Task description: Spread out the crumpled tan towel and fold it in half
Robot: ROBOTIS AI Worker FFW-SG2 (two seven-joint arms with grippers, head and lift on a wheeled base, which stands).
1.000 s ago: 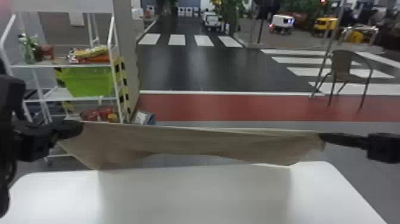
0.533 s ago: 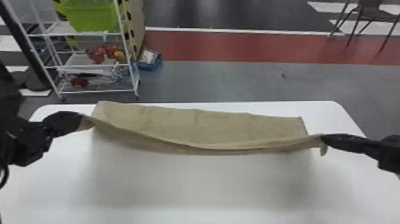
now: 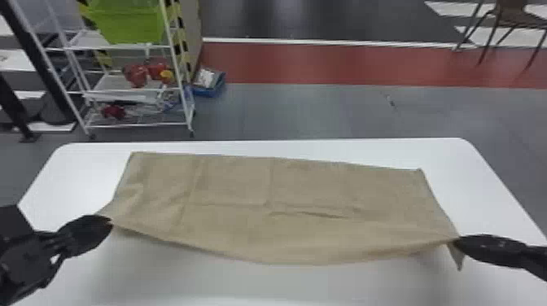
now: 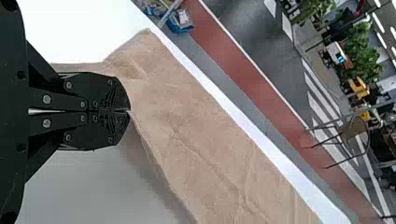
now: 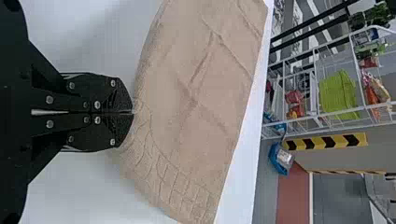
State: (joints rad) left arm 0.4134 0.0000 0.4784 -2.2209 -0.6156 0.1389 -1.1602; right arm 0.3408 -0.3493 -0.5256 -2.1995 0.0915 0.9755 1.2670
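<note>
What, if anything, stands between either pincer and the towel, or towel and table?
Nothing visible: left pincer and right pincer grip the tan towel near its closer corners; its far part lies on the table.

white wire rack [image 3: 138,124] on grey floor [image 3: 285,114], beyond white desk [image 3: 407,150], toward left. green bin [image 3: 130,24] on rack shelf; red items [image 3: 136,75] and small yellow item [image 3: 166,76] on shelf below. black-yellow striped tape [image 3: 179,24] just behind. blue tray [image 3: 211,91] on floor beside rack, whitish pack [image 3: 206,77] inside. farther back, red floor strip [image 3: 325,63], brown chair [image 3: 513,18] at far right. leafy green plants [image 4: 366,51] in left wrist view.
</note>
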